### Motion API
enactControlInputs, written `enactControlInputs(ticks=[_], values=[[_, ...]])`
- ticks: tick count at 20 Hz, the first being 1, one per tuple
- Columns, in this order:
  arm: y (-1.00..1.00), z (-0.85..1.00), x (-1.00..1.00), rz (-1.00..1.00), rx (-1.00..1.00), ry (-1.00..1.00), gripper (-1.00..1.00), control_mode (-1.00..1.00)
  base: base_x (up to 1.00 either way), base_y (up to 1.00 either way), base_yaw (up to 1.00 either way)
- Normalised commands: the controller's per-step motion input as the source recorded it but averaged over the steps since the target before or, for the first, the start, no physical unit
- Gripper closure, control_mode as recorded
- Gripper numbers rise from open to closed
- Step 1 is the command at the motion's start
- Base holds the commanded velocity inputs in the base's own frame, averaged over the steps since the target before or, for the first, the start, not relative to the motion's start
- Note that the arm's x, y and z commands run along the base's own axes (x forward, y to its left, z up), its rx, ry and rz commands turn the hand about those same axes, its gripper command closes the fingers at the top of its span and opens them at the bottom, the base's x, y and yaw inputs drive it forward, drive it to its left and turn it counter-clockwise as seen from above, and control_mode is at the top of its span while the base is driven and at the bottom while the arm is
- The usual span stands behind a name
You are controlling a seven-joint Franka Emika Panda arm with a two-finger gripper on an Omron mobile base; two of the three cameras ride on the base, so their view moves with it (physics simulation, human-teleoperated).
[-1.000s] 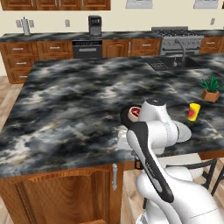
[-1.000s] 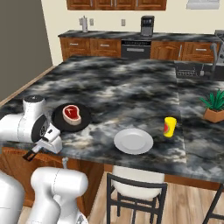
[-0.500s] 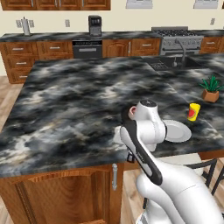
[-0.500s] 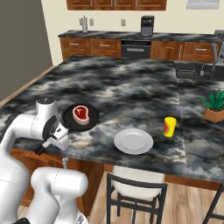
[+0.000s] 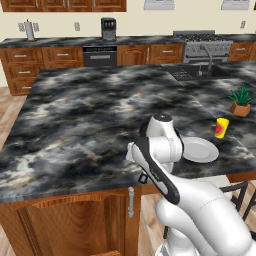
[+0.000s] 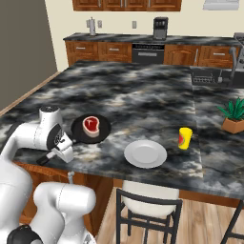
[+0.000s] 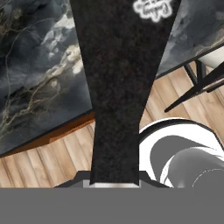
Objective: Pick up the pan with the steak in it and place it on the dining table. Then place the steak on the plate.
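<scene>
The black pan (image 6: pixel 80 134) sits low at the near left part of the dining table (image 6: pixel 143 95), and I cannot tell whether it touches the stone. The steak (image 6: pixel 90 124), red with a pale rim, lies inside it. My gripper (image 6: pixel 61 148) is shut on the pan's long handle, which points off the near edge. In the hand view the handle (image 7: pixel 116 96) runs up from between the jaws. The light-grey plate (image 6: pixel 145 153) lies bare to the right of the pan. In the left base view my arm hides the pan, while the plate (image 5: pixel 200 149) shows beside it.
A yellow cup (image 6: pixel 185 138) stands right of the plate, with a potted plant (image 6: pixel 233 116) further right. A dark chair (image 6: pixel 147 205) stands under the table's near edge. A sink (image 6: pixel 214 76) is set in the far right of the table. The wall counter (image 5: pixel 100 42) runs behind.
Over the last second the gripper carried the pan and steak a little to the right, nearer the plate. In the last half second the pan kept moving with the arm.
</scene>
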Motion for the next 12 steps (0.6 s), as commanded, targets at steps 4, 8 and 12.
enactControlInputs(ticks=[4,8,12], values=[[0.0,-0.38,0.17,0.0,-0.01,0.02,1.0,-1.0,0.0,0.0,0.0],[0.0,-0.39,0.24,0.0,-0.02,0.01,1.0,-1.0,0.0,0.0,0.0],[0.0,-0.44,0.27,0.0,0.0,0.0,1.0,-1.0,0.0,0.0,0.0]])
